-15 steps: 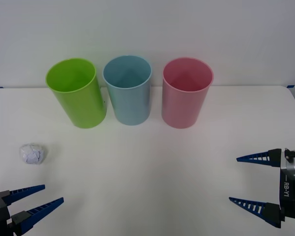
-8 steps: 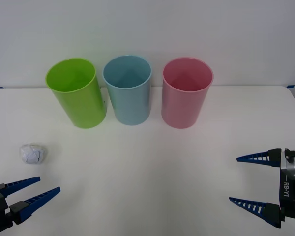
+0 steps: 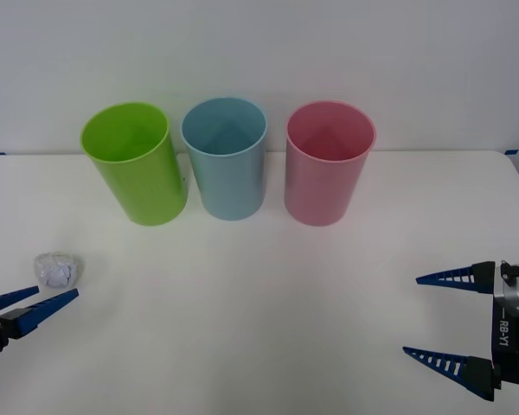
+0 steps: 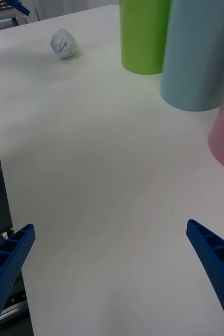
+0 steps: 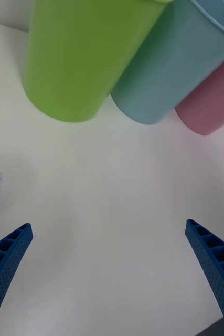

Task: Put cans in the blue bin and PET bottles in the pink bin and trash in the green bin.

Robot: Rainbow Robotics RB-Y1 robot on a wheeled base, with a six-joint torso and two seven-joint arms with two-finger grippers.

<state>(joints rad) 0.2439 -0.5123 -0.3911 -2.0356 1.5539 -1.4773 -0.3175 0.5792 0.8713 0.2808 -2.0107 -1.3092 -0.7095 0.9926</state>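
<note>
— Left claw (image 3: 33,304), fingers spread, sits just beside the trash (image 3: 55,270), which lies on the tabletop (image 3: 259,285) ahead of it, toward the green bin (image 3: 137,173).
— And the right claw (image 3: 439,318)?
— Spread too, well apart from the trash.

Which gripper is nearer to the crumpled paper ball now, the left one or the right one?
Left. The left gripper, open, sits just on the robot's side of the trash, not touching it. The right gripper, open, waits at the table's far right side.
</note>
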